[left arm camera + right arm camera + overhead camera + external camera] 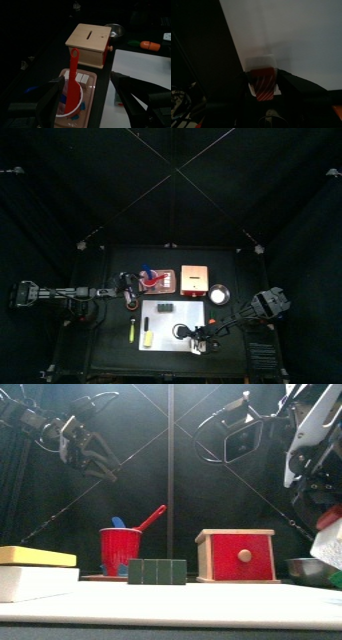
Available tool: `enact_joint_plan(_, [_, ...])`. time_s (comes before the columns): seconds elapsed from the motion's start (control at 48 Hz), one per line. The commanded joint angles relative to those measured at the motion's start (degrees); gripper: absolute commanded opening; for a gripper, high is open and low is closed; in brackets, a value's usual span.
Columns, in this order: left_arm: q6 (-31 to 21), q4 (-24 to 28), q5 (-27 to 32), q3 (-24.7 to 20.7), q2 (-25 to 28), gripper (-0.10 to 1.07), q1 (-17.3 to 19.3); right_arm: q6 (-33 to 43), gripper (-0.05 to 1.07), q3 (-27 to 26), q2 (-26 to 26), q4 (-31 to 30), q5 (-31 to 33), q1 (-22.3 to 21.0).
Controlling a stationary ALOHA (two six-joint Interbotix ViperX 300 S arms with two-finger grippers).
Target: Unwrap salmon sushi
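Note:
The salmon sushi, an orange-red striped lump on a white rice block, sits between the jaws of my right gripper, which is shut on it at the edge of the white sheet. From above, the right gripper is over the sheet's front right part. In the front view a pale and red bundle hangs at the right edge below that arm. My left gripper is open and empty, hovering above the red cup. It shows at the table's left and high up in the front view.
A red spoon stands in the red cup. A wooden box with a red front stands at the back middle, a metal bowl to its right. A dark green block and a yellow-topped egg sushi lie nearer the front.

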Motion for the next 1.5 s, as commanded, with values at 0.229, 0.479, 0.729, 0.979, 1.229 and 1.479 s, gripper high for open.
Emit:
enact_joint_plan(0.229, [0.0, 0.0, -0.6, -0.6, -0.5, 1.03, 0.1, -0.1, 0.69, -3.4, 2.5, -0.5, 3.4, 0.1])
enact_joint_plan(0.479, [0.0, -0.3, -0.6, -0.2, -0.5, 1.03, 0.1, 0.1, 0.88, -3.7, 2.6, -2.0, 1.7, 0.6])
enact_joint_plan(0.729, [-0.1, -0.4, -0.3, -0.1, -0.5, 1.03, 0.2, 0.1, 0.98, -3.9, 2.7, -2.3, 1.6, 1.8])
enact_joint_plan(0.979, [-0.2, -0.9, -0.4, -0.3, -0.5, 1.03, 0.1, 1.1, 0.98, -4.0, 1.0, -5.6, 1.1, 2.1])
enact_joint_plan(1.229, [-0.3, -1.6, -1.6, 0.3, -0.5, 1.03, -0.9, 1.1, 0.98, -2.6, -6.9, -9.9, -4.8, 0.5])
enact_joint_plan(1.479, [-0.5, -1.0, -1.6, 0.4, 2.0, 1.03, -6.6, 1.1, 0.98, 5.2, -15.7, -16.9, -21.3, -5.9])
